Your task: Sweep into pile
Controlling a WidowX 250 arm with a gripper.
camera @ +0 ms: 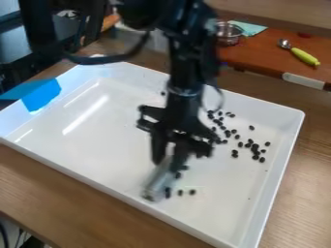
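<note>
Hanging over the middle of the white tray (116, 140), the black gripper (169, 163) is shut on a pale grey tool (157, 183). The tool slants down to the left, its lower end near the tray's front wall. Several dark beans (255, 149) lie loosely clustered in the right part of the tray. Others are scattered behind and to the right of the gripper, partly hidden by it. A few beans (180, 192) lie just right of the tool's lower end.
Blue tape (42, 94) covers part of the tray's left wall. Raised walls surround the tray on the wooden table (71, 198). Behind it, on a reddish-brown surface, are a metal bowl (227, 33), a green cloth (251, 28) and a spoon with a yellow-green handle (304, 56).
</note>
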